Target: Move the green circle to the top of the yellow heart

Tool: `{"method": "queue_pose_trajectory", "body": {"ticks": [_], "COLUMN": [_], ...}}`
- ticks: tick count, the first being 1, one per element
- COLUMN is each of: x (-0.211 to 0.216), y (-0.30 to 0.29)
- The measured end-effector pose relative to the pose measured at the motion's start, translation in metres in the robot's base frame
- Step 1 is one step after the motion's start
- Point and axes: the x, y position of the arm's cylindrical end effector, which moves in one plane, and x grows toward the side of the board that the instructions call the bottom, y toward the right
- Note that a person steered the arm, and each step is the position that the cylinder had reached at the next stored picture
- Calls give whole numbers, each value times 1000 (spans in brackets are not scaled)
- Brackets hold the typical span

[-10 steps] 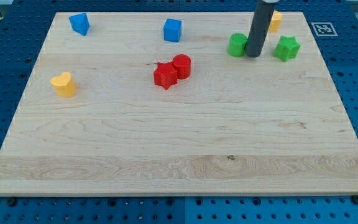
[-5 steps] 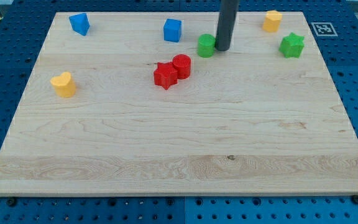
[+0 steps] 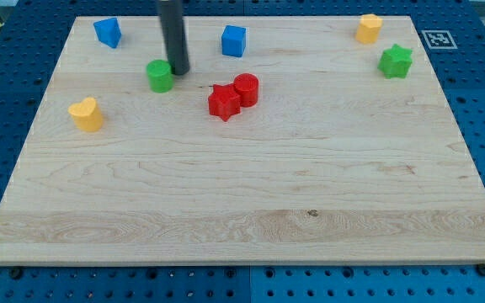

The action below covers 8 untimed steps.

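in the upper left of the frame, my tip [image 3: 178, 71] touches the green circle [image 3: 159, 76] on its right side, placed to shove it leftward. the yellow heart [image 3: 85, 114] sits lower left. there is no claw, only a rod.

A lab bench: blue perforated base [image 3: 23, 38], fiducial marker [image 3: 439, 39], wooden board [image 3: 251, 194].

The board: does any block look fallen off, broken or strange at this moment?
Nothing stands out. All blocks sit flat on the board. My tip is just right of the green circle, and the yellow heart lies toward the view's lower left.
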Motion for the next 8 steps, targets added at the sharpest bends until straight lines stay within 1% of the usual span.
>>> {"method": "queue_pose_trajectory", "body": {"ticks": [1,2,3,4,5,6,7,8], "x": [10,10,14,28,50,50,50,45], "y": [-31,-32,-7,11,3,-43,-71,-60]}}
